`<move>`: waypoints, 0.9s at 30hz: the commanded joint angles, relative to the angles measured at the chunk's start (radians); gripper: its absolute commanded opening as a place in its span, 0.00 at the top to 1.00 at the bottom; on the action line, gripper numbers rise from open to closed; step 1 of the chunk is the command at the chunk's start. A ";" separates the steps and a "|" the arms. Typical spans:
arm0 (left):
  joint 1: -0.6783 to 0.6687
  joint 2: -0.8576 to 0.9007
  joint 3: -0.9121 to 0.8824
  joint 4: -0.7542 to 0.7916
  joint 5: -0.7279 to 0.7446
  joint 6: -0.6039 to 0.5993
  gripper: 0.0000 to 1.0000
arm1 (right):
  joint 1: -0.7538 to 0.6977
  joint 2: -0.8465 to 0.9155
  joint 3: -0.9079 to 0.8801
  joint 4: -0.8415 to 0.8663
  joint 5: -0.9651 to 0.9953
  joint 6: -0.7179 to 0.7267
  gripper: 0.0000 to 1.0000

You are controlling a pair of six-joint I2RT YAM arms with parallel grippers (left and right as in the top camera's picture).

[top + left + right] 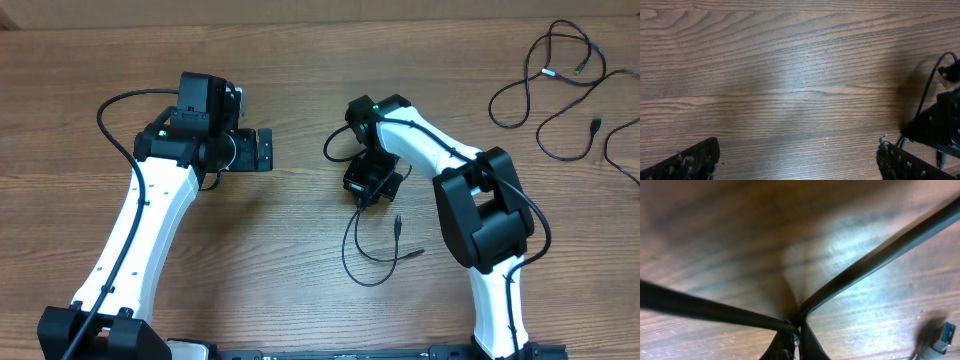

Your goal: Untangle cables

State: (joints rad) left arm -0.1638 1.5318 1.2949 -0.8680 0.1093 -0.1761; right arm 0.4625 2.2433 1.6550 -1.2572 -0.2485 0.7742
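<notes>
- Pinching thin glossy black cable (865,265), right gripper (795,330) fully closed on it.
- Wide-spread left gripper (799,162), holding nothing, over grained brown wood table (790,75).
- Other cords (560,90) loop well apart.

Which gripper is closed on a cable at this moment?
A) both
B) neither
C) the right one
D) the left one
C: the right gripper is pinched shut on a thin black cable, while the left gripper stands open and empty.

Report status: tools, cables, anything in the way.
Left tool open, empty. Right tool shut on cable. Other cables far right, apart. No obstruction seen.
</notes>
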 commanded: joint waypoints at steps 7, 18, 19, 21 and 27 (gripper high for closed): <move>-0.007 -0.016 -0.004 0.000 0.006 0.023 0.00 | -0.127 0.046 0.440 -0.207 0.273 -0.050 0.96; -0.007 -0.016 -0.004 0.013 0.006 0.023 0.00 | -0.306 -0.010 0.839 -0.401 0.363 -0.107 0.96; -0.007 -0.016 -0.004 0.013 0.006 0.023 0.00 | -0.324 -0.018 0.859 -0.419 0.377 -0.107 0.96; -0.007 -0.016 -0.004 0.013 0.006 0.023 0.00 | -0.362 -0.037 0.885 -0.437 0.402 -0.125 0.96; -0.007 -0.016 -0.004 0.034 0.007 0.023 0.00 | -0.438 -0.066 0.878 -0.436 0.304 -0.148 0.82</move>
State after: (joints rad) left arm -0.1638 1.5318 1.2945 -0.8425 0.1093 -0.1761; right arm 0.0391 2.2127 2.5080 -1.6947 0.1040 0.6510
